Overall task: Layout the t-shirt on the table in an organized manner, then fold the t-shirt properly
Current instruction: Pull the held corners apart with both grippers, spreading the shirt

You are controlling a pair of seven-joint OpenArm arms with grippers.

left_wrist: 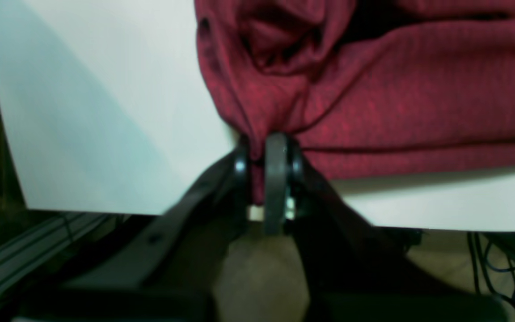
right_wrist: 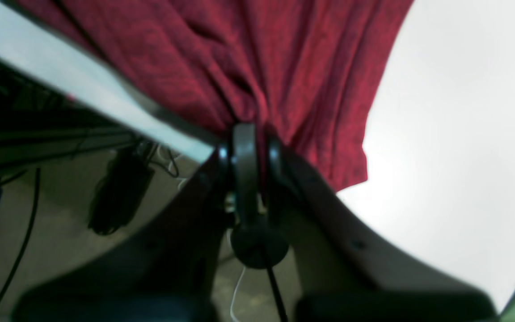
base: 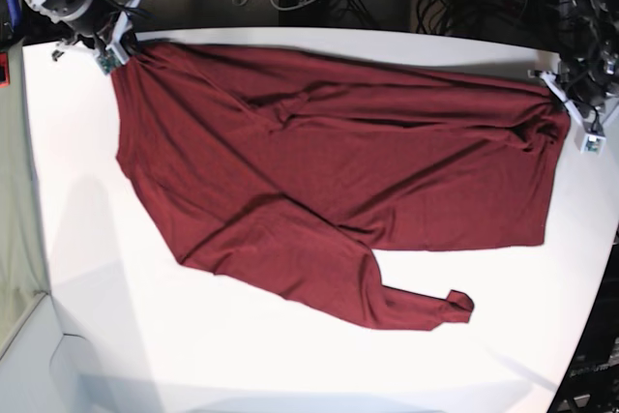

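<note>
t-shirt (base: 319, 162), soft maroon knit, rumpled folds, smooth white table (base: 87, 258), both tools (left_wrist: 266, 179) (right_wrist: 255, 165) pinched shut on cloth

Base view: set high over the white worktop (base: 68, 268), looking steeply down, farthest of the three; takes in most of the surface plus both arm ends at the top corners. Left wrist view: close-up, looking down past the left gripper (left_wrist: 264, 179) at the cloth (left_wrist: 418, 89), worktop edge and floor beyond. Right wrist view: same closeness, past the right gripper (right_wrist: 251, 165), edge slanting across. Each wrist view shares its upper corner of cloth with base.
</note>
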